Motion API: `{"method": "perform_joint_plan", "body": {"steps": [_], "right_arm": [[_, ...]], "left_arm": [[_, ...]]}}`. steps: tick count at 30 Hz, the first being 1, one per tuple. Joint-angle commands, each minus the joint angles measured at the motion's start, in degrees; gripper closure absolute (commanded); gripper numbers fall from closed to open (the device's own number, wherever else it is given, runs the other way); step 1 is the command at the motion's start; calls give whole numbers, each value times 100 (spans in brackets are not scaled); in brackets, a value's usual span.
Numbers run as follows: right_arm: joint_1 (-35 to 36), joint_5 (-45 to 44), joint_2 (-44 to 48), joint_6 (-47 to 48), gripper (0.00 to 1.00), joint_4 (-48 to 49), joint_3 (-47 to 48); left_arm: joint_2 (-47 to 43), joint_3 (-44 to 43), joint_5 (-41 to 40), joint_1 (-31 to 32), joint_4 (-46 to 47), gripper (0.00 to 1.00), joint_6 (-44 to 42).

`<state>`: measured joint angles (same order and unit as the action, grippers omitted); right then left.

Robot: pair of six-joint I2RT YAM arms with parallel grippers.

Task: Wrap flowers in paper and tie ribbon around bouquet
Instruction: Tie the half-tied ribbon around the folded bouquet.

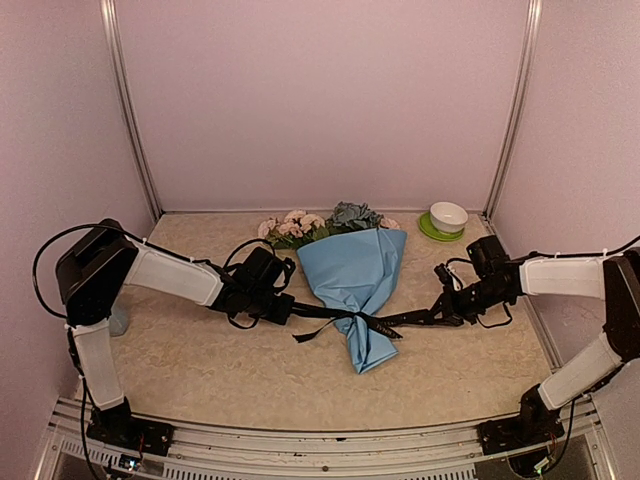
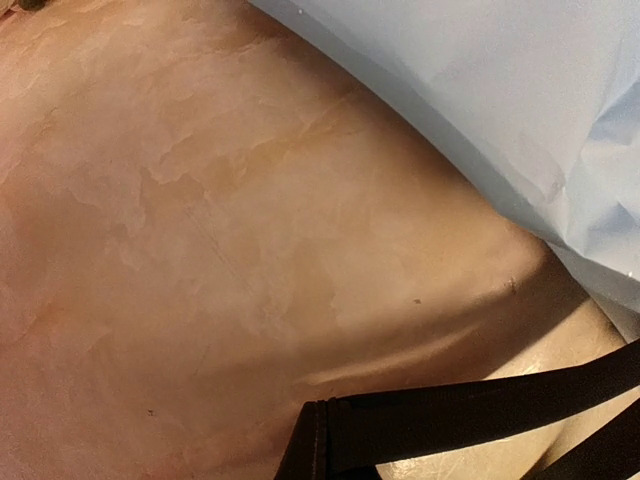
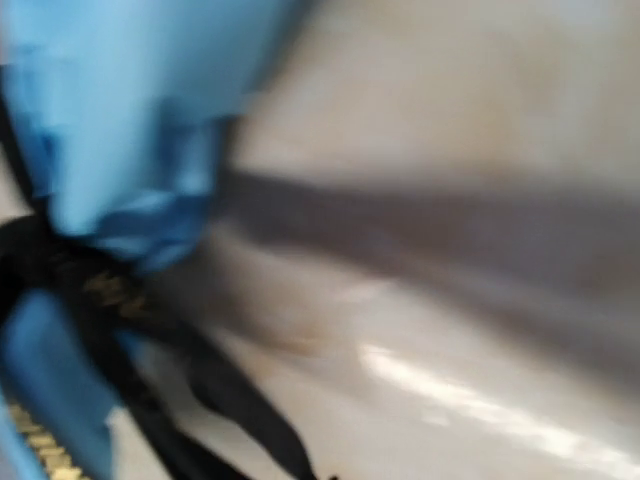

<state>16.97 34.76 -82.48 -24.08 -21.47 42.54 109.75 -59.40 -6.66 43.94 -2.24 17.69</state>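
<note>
Bouquet point(image 1: 355, 275) lies mid bench point(image 1: 200, 350), ribbon point(image 1: 322, 313) round its neck. L tool point(image 1: 288, 308) closed on one end; R tool point(image 1: 430, 316) closed, prob. on the other (wrist view blurred). Risk: uneven pull drags bouquet, or ribbon slips free, leaving a loose knot.

We can read no text, label, brand or number in any view. On the black ribbon point(image 3: 112, 291), in the right wrist view, we see small gold marks, but they are too blurred to tell if they are letters.
</note>
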Motion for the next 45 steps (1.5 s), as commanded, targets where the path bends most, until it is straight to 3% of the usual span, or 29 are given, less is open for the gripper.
{"method": "perform_joint_plan", "body": {"steps": [1, 13, 40, 41, 43, 45], "right_arm": [[-185, -388, -182, 236, 100, -214, -140], [-573, -892, -375, 423, 100, -129, -370], [-981, -773, -515, 510, 100, 191, -766], [-981, -639, -530, 540, 96, 207, -720], [-972, -586, -491, 532, 68, 173, -589], [-961, -812, -313, 542, 53, -14, -403]], "left_arm": [[210, 228, 15, -57, -277, 100, -12], [257, 265, -129, -61, -434, 100, -75], [133, 413, -69, -90, -472, 100, -354], [101, 314, -31, 8, -504, 100, -426], [55, 143, -165, 336, -563, 100, -696], [-21, 120, -110, 531, -405, 100, -806]]}}
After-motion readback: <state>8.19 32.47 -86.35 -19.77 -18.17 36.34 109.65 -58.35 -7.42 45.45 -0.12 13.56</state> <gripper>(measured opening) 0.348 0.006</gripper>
